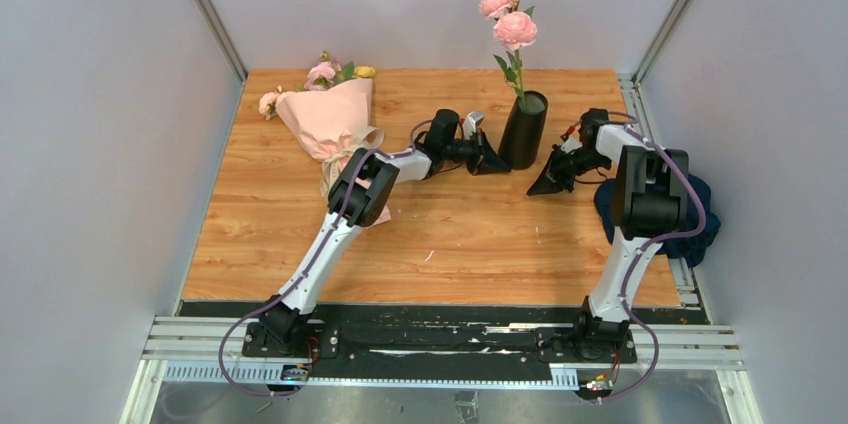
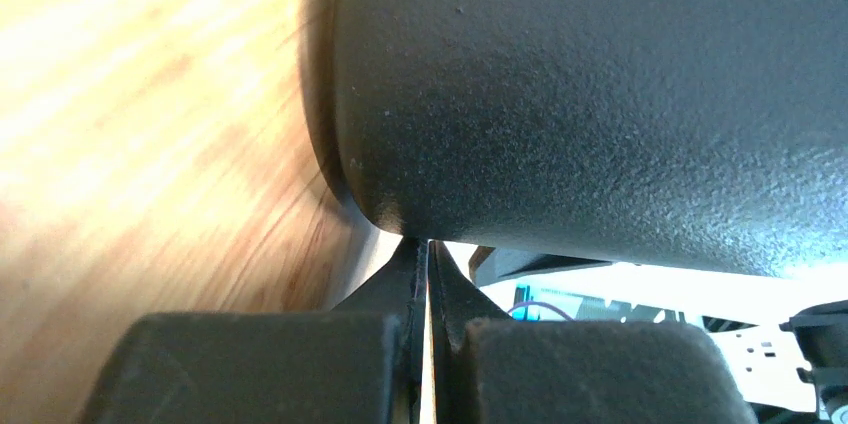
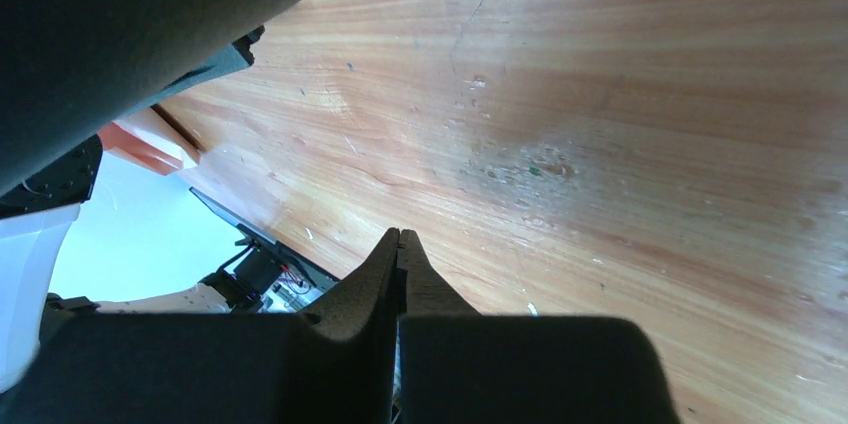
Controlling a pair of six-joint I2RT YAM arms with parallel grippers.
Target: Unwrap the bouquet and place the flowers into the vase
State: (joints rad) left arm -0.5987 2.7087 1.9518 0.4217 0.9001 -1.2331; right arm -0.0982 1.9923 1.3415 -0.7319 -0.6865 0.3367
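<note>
Overhead and wrist views of 2 arms at a wooden table [image 1: 450, 234]. The bouquet [image 1: 330, 119] is lying at the far left of the table, with its pale pink wrapping paper [image 1: 325, 124] closed around the stems. The flowers [image 1: 335, 72], small pink and yellow blooms, are showing at the far end of the wrap. A cream ribbon [image 1: 350, 149] is sitting at the near end, where the left arm is crossing over it and hiding part of it. The vase [image 1: 523, 129], a matte black cylinder, is standing at the far centre, well apart from the bouquet, and is holding a rose stem [image 1: 510, 19] with 2 big pink roses. The left gripper [image 1: 490, 159] is lying low at the vase's left side. In the left wrist view its jaws are pressed together, and the tips of the left gripper [image 2: 425, 254] are touching the lower edge of the vase [image 2: 600, 94]. The right gripper [image 1: 545, 184] is sitting just beside the vase on the right, close to the tabletop. The right wrist view shows the right gripper [image 3: 400, 239] with its jaws together, holding nothing, over bare wood. A dark blue cloth [image 1: 700, 224] is lying at the right edge, behind the right arm.
</note>
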